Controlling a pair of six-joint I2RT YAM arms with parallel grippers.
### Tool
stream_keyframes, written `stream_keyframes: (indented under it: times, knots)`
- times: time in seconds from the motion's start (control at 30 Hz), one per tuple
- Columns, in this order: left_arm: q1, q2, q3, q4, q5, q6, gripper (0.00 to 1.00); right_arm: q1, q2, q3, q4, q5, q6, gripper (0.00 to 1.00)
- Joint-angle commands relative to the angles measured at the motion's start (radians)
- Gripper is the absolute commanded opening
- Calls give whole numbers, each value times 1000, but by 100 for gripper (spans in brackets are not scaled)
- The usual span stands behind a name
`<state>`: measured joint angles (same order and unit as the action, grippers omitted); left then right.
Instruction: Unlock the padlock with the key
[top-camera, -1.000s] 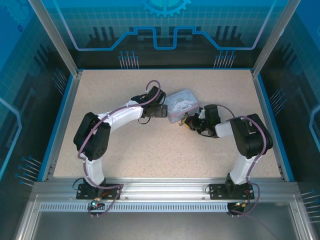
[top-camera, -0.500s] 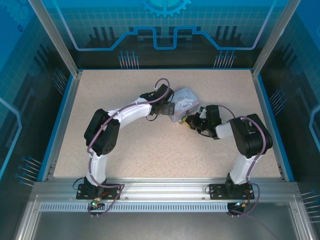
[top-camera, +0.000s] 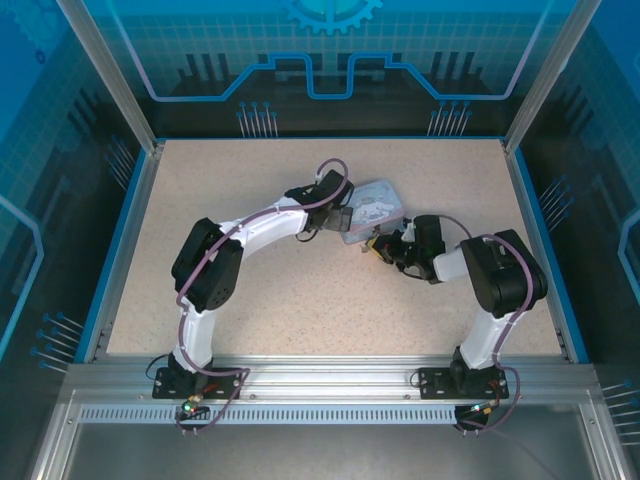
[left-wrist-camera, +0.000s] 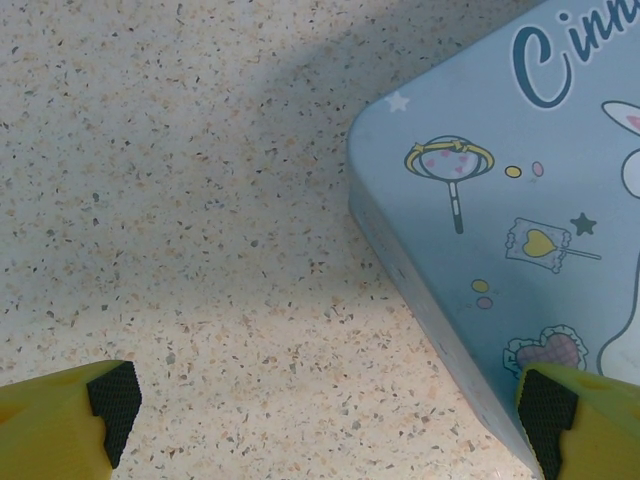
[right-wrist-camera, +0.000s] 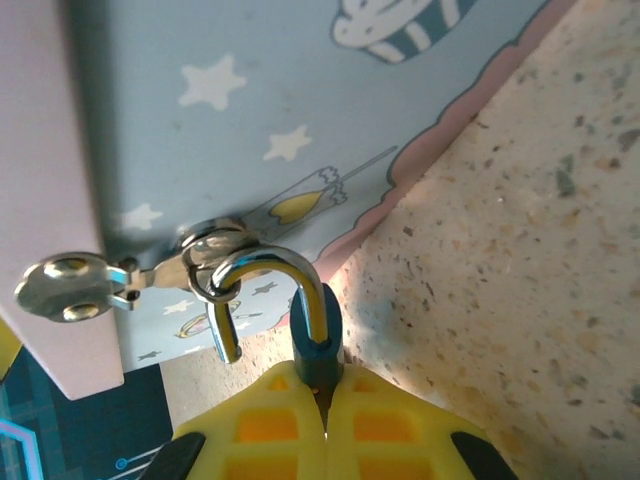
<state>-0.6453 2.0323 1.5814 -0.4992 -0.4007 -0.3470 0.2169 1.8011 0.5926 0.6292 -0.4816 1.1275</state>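
Pinching the padlock (right-wrist-camera: 318, 345) body in my clamped right gripper (right-wrist-camera: 325, 420) to steady it at the tin (left-wrist-camera: 500, 200) hasp (right-wrist-camera: 200, 255) | left gripper (left-wrist-camera: 330, 405) wide open, empty, straddling the tin's corner, probably to brace it

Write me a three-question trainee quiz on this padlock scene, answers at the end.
1. True or false: the left pincer is shut.
2. What does the right pincer clamp? A) nothing B) the padlock C) a cup
3. Fill in: the shackle threads a metal loop on the pale blue ____.
Key: 1 false, its fingers stand apart; 2 B; 3 tin box.
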Motion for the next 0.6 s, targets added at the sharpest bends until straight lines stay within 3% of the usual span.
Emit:
stream_keyframes:
  times: [0.0,0.33,0.57]
  knots:
    - [-17,24,-15,-62,-4,48,99,-11,20,-29,85,31,68,0]
    - [-19,39,-21,-55,20,46,99,-11,95,-18,354,63,212,0]
    - [-18,46,-22,-62,26,48,99,-14,110,39,375,56,241,0]
